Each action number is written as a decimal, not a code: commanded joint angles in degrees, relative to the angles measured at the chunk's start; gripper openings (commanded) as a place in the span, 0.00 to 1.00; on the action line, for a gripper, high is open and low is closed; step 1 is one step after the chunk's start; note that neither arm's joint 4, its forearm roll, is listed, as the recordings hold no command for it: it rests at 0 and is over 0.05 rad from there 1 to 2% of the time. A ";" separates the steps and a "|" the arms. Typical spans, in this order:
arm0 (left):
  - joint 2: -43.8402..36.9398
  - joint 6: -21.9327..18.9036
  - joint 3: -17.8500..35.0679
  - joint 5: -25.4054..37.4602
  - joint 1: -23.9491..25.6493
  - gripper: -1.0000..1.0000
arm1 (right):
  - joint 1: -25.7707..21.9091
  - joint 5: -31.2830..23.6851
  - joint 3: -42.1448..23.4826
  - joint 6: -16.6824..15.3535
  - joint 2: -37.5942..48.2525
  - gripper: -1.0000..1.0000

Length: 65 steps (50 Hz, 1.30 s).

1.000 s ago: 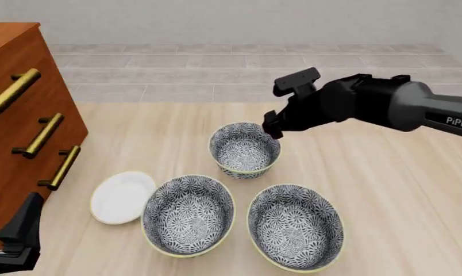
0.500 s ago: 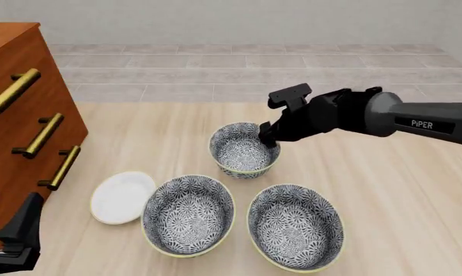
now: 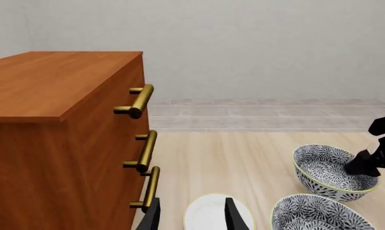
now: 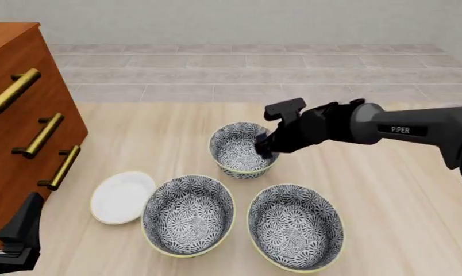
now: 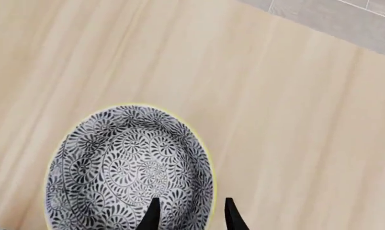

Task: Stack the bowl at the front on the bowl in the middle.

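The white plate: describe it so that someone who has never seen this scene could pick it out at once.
Find the wooden drawer chest at the left. Just right of its lowest brass handle lies the white plate, beside the near-left bowl. Alone among the dishes it is flat and plain white; the bowls are deep and floral-patterned.

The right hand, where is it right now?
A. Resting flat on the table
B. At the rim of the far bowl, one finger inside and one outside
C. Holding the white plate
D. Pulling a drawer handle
B. The right hand straddles the rim of the far patterned bowl, one fingertip over its inside and one outside.
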<state>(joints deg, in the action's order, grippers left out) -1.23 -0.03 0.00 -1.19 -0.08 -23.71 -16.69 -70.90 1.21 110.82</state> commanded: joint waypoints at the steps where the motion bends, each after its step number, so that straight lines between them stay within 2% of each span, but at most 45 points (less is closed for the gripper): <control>1: 0.15 -0.01 0.07 0.24 0.07 1.00 | -0.51 0.90 0.76 1.39 0.97 1.00; 19: 0.14 -0.01 0.07 0.24 0.06 1.00 | -0.10 2.40 2.58 2.09 0.21 1.00; 20: 0.16 0.00 0.07 0.25 0.06 1.00 | 0.18 2.32 2.45 1.87 0.08 0.00; 36: 0.16 0.01 0.07 0.25 0.06 1.00 | 2.14 1.58 1.78 0.66 -1.43 0.00; 41: 0.15 0.01 0.07 0.24 0.06 1.00 | 5.34 0.46 -1.53 -3.01 -3.25 0.00; 47: 0.13 0.00 0.07 0.23 0.07 1.00 | 4.27 -1.37 -3.77 -1.81 -7.31 0.00; 53: 0.15 -0.01 0.07 0.24 0.06 1.00 | 4.88 -4.29 -6.10 -3.33 -8.37 0.00; 65: 0.15 0.01 0.07 0.25 0.05 1.00 | 4.78 -6.95 -7.29 -3.98 -11.00 0.00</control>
<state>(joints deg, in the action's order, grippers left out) -1.23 -0.03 0.00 -1.19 -0.08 -19.25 -21.12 -76.33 -2.14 102.30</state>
